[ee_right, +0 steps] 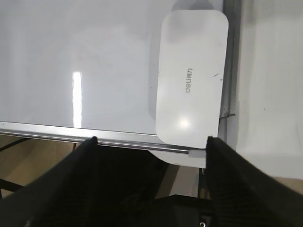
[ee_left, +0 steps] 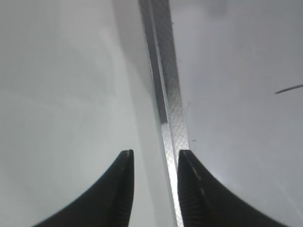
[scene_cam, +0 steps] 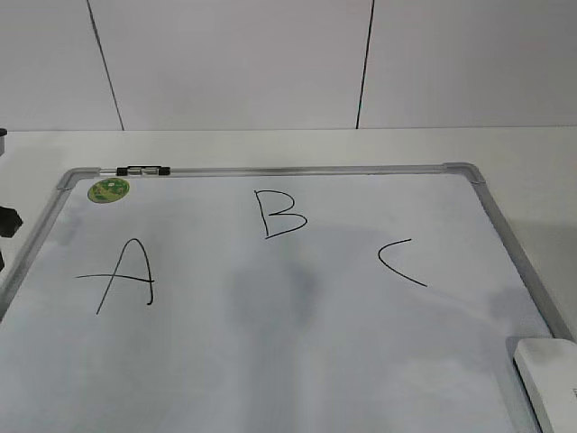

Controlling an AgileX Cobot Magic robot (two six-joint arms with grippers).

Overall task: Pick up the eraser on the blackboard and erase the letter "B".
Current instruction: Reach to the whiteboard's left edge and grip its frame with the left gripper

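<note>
The main risk lies in the grasp. The eraser (ee_right: 191, 78) lies flat in a corner of the blackboard (ee_right: 71, 61), just ahead of the right hand (ee_right: 151, 142) and slightly to its right, its long side running along the grey frame and its near end reaching over the frame's lower rail. If the right hand descends as it is aimed now, one finger could land on the frame or on the eraser's top instead of beside it — that would tip or push the block off the edge. A smooth plastic shell could also slip if gripped only at its rounded end.

A second risk comes later, in my judgement: the letter "B" (scene_cam: 279, 214) sits far ahead of the right hand and well off to its left, between the "A" (scene_cam: 126, 275) and the "C" (scene_cam: 401, 263), so a broad stroke could smear a neighbour.

The right hand is spread wide, holds nothing and touches nothing; it hangs over the board's near edge with the bench's underside dim below it. The left hand (ee_left: 155, 153) is parted only narrowly, empty, its fingers straddling the frame's rail from above — whether they touch it I cannot tell.
</note>
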